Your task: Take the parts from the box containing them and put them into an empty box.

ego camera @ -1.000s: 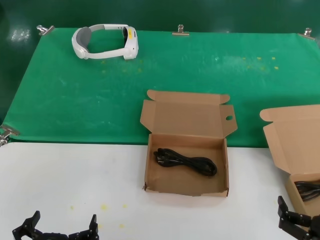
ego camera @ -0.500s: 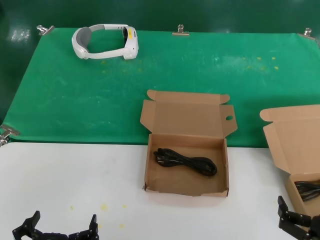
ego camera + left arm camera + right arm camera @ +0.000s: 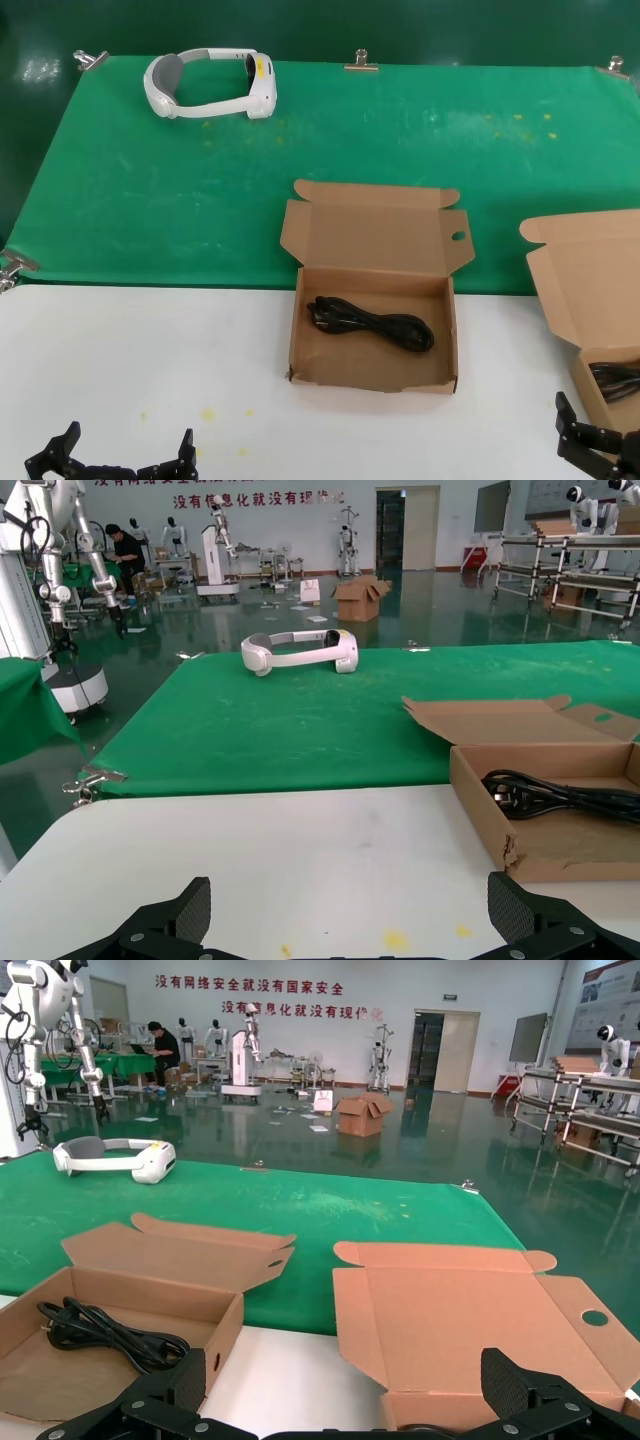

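One coiled black cord point(image 3: 372, 323) lies in the open cardboard box point(image 3: 372, 380) at mid-table, whose right lid flap has a small round hole. The left wrist view shows this cord point(image 3: 560, 795) and box point(image 3: 478, 798) too. A second open box point(image 3: 590, 270) stands at the right edge, partly cut off, with more black cords point(image 3: 612, 378) inside. My left gripper point(image 3: 128, 440) hovers low over the white table at the near left, open and empty point(image 3: 350, 905). My right gripper point(image 3: 600, 440) is at the near right, just in front of the right box point(image 3: 470, 1330), open and empty point(image 3: 345, 1375).
A white headset point(image 3: 210, 85) lies at the far left of the green mat point(image 3: 150, 190). Metal clips point(image 3: 361, 64) pin the mat's edges. The near part of the table is white point(image 3: 150, 350), with a few yellow specks.
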Robot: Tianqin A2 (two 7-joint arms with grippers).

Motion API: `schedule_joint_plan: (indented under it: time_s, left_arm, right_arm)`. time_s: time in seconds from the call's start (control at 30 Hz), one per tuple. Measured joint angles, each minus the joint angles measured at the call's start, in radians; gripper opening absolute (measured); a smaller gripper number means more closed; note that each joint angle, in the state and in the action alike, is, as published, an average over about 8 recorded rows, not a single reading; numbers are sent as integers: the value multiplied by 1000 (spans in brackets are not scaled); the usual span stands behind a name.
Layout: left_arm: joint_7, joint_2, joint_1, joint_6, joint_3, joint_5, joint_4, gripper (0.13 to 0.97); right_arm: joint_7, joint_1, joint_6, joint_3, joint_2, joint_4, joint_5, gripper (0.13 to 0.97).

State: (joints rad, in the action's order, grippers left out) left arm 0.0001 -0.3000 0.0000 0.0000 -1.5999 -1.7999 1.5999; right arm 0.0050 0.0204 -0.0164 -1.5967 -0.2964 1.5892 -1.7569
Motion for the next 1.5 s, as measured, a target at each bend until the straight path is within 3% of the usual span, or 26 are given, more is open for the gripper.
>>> schedule_joint_plan:
  time_s: [1.5]
  left_arm:
    - [0, 0, 0, 0, 0, 0, 0, 966]
  right_arm:
    - [0, 0, 0, 0, 0, 0, 0, 966]
